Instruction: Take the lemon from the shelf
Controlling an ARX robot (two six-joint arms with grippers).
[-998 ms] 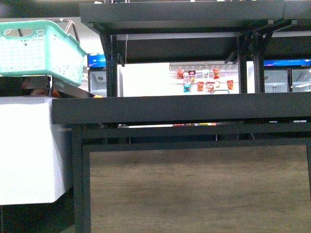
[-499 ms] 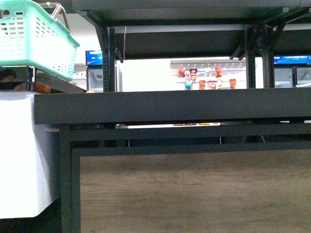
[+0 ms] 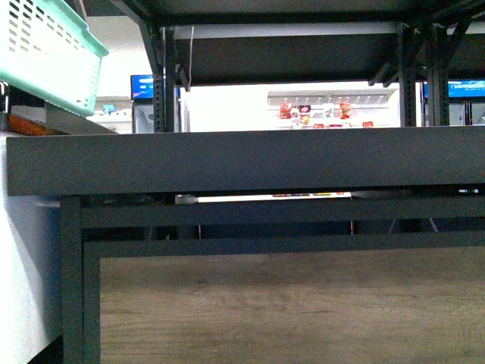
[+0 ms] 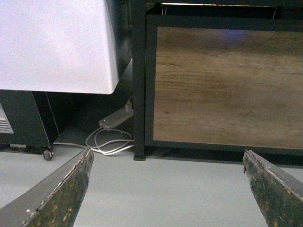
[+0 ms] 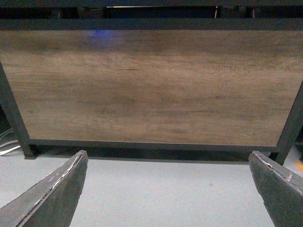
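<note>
Black metal shelf (image 3: 242,161) fills the front view, tray lip at eye level. Lemon not in sight, whereabouts unknown. Left and right jaws both wide apart, empty, facing the shelf's wood panel (image 5: 151,85). Pick not yet begun.

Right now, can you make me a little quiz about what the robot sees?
1. True or false: a lemon shows in one of the views.
2. What colour is the plastic basket? A teal, B red, C black.
3. Fill in: the jaws of the left gripper and the right gripper stand ____.

Key: 1 false, no lemon is in sight. 2 A. 3 open, with nothing between them.
</note>
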